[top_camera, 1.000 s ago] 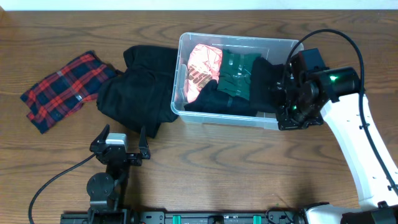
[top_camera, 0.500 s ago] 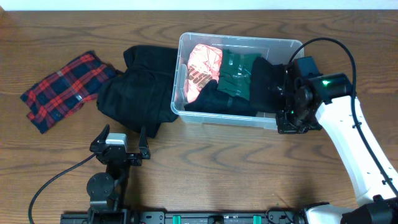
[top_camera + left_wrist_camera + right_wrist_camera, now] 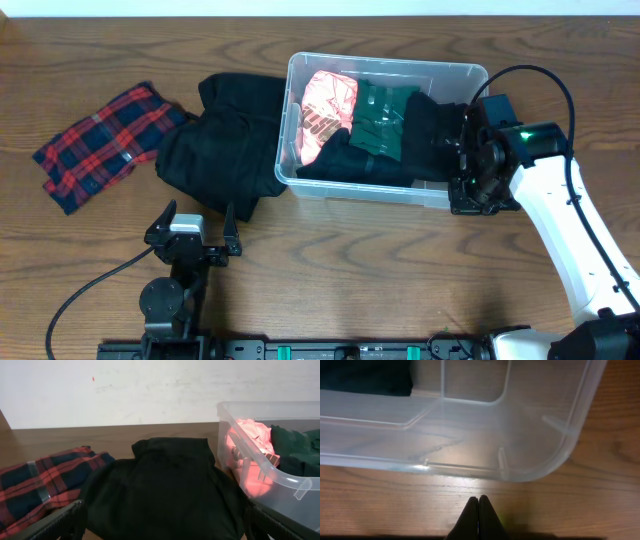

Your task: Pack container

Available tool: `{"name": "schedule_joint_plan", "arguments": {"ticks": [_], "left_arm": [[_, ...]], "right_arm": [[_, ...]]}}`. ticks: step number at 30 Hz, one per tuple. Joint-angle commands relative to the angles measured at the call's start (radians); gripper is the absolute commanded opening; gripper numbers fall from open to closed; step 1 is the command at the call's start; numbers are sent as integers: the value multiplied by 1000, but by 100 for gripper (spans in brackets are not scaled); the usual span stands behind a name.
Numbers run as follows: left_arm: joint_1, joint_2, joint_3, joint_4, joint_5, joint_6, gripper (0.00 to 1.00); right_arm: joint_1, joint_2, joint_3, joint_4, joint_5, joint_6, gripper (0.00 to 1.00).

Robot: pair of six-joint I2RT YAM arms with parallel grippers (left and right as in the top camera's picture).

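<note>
The container (image 3: 300, 70) is a clear plastic bin at the table's middle back. It holds a pink garment (image 3: 325, 105), a green garment (image 3: 378, 118) and black clothing (image 3: 430, 140). It also shows in the left wrist view (image 3: 280, 475) and the right wrist view (image 3: 470, 430). My right gripper (image 3: 479, 500) is shut and empty, just outside the bin's front right corner, above the bare wood. In the overhead view it (image 3: 468, 195) sits at that corner. My left gripper (image 3: 193, 232) is open and empty near the front edge, facing a black garment (image 3: 165, 485).
A black garment (image 3: 215, 145) lies left of the bin, touching its left wall. A red and blue plaid cloth (image 3: 100, 140) lies at the far left; it also shows in the left wrist view (image 3: 35, 485). A white wall stands behind the table.
My right arm has shifted slightly right and down along the bin's right end. The left arm has not moved.
</note>
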Motion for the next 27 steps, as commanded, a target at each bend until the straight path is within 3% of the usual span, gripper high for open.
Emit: {"name": "schedule_joint_plan", "arguments": {"ticks": [1,27], "left_arm": [[3,0,-26,-18,3,-9,98],[3,0,-26,-18,2,-9,98]], "right_arm": [[-10,-11,-5,14,16,12,1],[-10,50,-7,58,60,11,1]]}}
